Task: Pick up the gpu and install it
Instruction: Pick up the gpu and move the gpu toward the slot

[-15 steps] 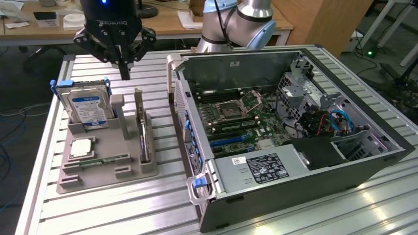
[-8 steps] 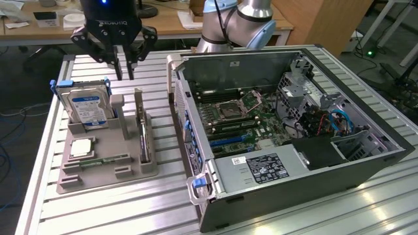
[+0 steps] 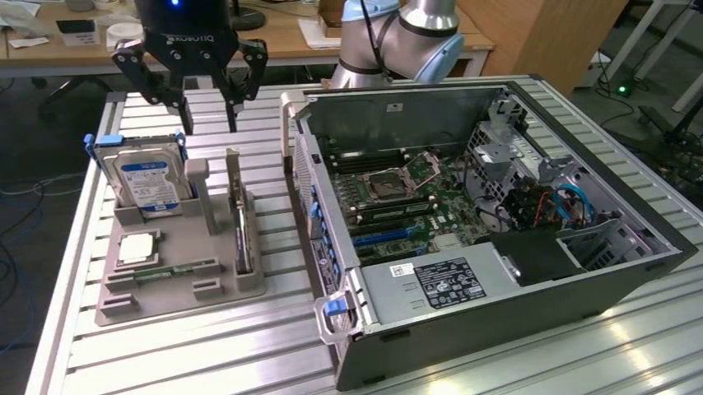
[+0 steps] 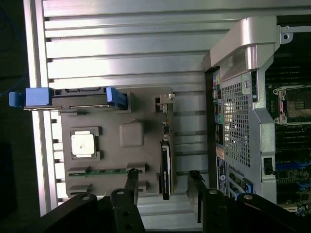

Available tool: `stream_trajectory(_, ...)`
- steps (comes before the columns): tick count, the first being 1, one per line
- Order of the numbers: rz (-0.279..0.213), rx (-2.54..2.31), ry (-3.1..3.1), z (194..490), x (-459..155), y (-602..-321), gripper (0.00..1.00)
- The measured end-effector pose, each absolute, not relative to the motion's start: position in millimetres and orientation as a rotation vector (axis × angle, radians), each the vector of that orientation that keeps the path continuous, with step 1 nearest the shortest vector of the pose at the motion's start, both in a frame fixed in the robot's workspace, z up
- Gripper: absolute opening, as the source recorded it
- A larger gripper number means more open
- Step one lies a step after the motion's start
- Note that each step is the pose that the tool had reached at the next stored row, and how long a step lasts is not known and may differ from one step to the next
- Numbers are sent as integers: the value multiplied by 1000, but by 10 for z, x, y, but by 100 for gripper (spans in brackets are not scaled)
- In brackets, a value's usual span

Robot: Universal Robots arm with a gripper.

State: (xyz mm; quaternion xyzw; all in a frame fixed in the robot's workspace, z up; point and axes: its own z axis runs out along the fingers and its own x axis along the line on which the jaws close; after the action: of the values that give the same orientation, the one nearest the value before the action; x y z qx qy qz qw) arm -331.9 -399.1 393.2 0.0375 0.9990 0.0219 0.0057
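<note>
Black-fingered, the gripper is hanging with jaws apart over the holder where the gpu is standing on edge in its slot, untouched, and any off-centre descent is risking tipping the thin card or jamming it.

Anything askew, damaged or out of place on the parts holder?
Nothing stands out. The gpu stands on edge in the grey holder, the hard drive upright beside it; the open gripper hangs above them.
</note>
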Motion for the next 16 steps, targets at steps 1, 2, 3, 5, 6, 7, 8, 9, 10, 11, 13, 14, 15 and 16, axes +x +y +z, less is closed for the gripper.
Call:
stream_trajectory(1, 69, 117, 3127, 3933, -3319, -3991, 53)
stream_trajectory(2, 69, 116, 3127, 3932, -3319, -3991, 53)
stream_trajectory(3, 69, 111, 3127, 3933, -3319, -3991, 53)
stream_trajectory(5, 69, 86, 3129, 3932, -3320, -3992, 53)
stream_trajectory(6, 69, 72, 3129, 3932, -3319, -3992, 53)
stream_trajectory(7, 69, 59, 3130, 3932, -3319, -3993, 53)
stream_trajectory(8, 69, 48, 3130, 3929, -3319, -3996, 53)
stream_trajectory(9, 69, 43, 3130, 3926, -3318, -4004, 53)
stream_trajectory(10, 69, 41, 3130, 3923, -3318, -4014, 53)
stream_trajectory(11, 69, 38, 3130, 3920, -3319, -4027, 53)
stream_trajectory(13, 69, 33, 3130, 3911, -3319, -4056, 53)
stream_trajectory(14, 69, 32, 3130, 3907, -3319, -4075, 53)
stream_trajectory(15, 69, 30, 3130, 3902, -3319, -4090, 53)
stream_trajectory(16, 69, 26, 3130, 3895, -3318, -4098, 53)
